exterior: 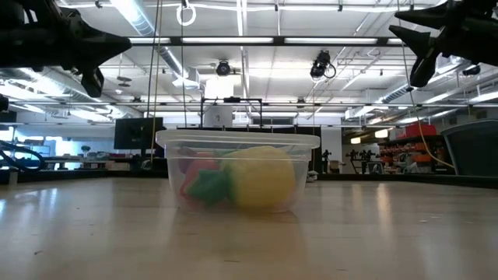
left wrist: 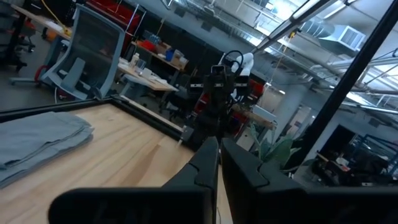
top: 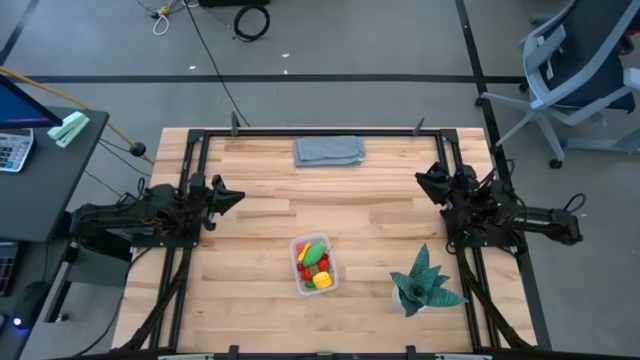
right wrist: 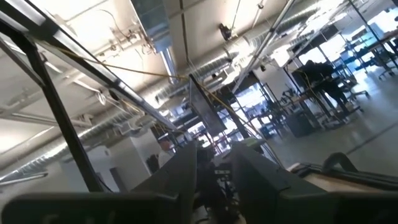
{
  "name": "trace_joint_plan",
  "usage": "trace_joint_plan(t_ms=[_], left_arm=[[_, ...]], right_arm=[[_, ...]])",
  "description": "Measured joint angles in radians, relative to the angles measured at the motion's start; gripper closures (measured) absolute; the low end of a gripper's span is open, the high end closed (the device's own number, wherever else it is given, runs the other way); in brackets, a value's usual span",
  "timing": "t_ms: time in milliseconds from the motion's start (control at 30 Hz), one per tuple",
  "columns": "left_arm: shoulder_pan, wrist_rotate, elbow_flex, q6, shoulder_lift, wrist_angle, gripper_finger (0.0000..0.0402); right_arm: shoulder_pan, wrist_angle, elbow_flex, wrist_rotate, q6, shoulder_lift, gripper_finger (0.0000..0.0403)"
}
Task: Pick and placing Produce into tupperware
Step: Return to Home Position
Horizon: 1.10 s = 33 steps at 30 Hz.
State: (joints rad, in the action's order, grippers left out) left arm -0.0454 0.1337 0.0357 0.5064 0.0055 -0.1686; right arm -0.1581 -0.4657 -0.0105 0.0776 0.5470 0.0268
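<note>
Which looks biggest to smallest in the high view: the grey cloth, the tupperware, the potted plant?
1. potted plant, the widest with its leaves spread.
2. grey cloth and tupperware, too close to rank: the cloth is longer but narrower, the tupperware squarer.

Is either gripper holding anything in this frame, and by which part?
Nothing is held. The left gripper is shut on nothing, the right gripper open and empty, both raised off the table; the produce lies in the tupperware.
</note>
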Motion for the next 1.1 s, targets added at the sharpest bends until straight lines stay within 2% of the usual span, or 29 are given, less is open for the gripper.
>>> trace_joint_plan(t_ms=[467,867,1100], left_arm=[[0.0,0.0,0.0,0.0,0.0,0.002,0.0363],[0.0,0.0,0.0,0.0,0.0,0.002,0.0376],[-0.004,0.0,0.0,0.0,0.0,0.002,0.0366]], right_arm=[[0.0,0.002,0.0,0.0,0.0,0.047,0.0293],[0.0,0.002,0.0,0.0,0.0,0.047,0.0293],[0.0,0.002,0.0,0.0,0.0,0.047,0.0293]])
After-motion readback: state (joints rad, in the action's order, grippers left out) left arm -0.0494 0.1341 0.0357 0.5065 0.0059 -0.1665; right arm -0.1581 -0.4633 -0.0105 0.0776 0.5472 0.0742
